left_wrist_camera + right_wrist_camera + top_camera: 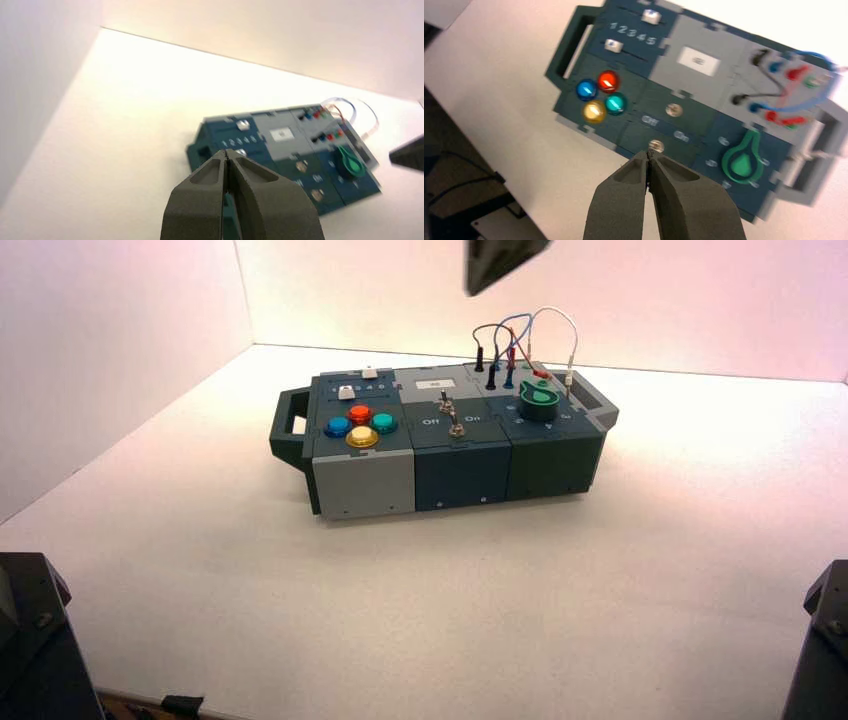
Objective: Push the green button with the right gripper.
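Observation:
The green button [615, 103] is a small teal dome in a cluster with the blue [586, 89], red [607, 81] and yellow [594, 111] buttons at the left end of the box [364, 485]. In the high view the green button [384, 422] is the cluster's right one. My right gripper [649, 154] is shut and empty. It hovers well above the box, over the front edge near the toggle switches, apart from the green button. My left gripper [227, 152] is shut and empty, held high and back from the box; its fingers hide the buttons in that view.
A dark gripper part [505, 260] shows at the top edge of the high view, above the box's back. The box also bears two sliders [613, 45], two toggle switches [455, 427], a dark-green knob [540, 400] and looped wires [520, 340]. White walls enclose the table.

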`<state>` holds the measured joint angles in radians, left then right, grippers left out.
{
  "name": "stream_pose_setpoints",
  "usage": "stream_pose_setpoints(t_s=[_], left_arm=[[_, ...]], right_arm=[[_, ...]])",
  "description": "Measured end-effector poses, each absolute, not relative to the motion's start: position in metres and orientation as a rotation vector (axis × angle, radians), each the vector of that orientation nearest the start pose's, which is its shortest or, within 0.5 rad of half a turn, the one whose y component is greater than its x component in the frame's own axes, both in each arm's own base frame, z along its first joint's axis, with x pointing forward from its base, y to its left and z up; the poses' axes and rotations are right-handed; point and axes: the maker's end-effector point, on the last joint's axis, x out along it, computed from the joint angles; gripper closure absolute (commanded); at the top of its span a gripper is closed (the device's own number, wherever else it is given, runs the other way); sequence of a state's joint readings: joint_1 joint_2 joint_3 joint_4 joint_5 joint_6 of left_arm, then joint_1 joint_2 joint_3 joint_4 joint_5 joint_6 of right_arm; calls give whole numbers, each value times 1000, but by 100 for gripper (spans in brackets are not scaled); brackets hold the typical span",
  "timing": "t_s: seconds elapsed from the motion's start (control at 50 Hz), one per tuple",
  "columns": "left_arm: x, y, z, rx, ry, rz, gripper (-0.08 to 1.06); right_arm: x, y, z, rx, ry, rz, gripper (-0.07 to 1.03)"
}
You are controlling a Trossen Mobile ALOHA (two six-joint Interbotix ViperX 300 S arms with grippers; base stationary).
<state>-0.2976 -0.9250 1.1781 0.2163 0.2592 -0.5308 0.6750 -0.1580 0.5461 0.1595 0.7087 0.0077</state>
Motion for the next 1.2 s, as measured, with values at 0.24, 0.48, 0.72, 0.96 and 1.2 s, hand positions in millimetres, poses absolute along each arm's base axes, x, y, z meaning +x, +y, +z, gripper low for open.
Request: stream_pose_setpoints(t_s=[0.24, 0.48, 0.72, 0.96, 1.2], left_arm=[[228, -43, 199, -207, 489, -100, 100], [217, -39, 196, -212, 469, -99, 100], [211, -37, 202, -216, 439, -98, 100], [210, -37, 201, -216, 442, -97, 100], [210, -37, 202, -217, 442, -97, 100]], right_arm=[[268, 274, 143, -223, 1170, 669, 98], [267, 289, 119, -245, 1227, 678, 98], [272, 304, 101, -266, 1260, 683, 98], [281, 312, 87, -277, 1279, 678, 98], [286, 317, 72, -290, 1306, 672, 98]])
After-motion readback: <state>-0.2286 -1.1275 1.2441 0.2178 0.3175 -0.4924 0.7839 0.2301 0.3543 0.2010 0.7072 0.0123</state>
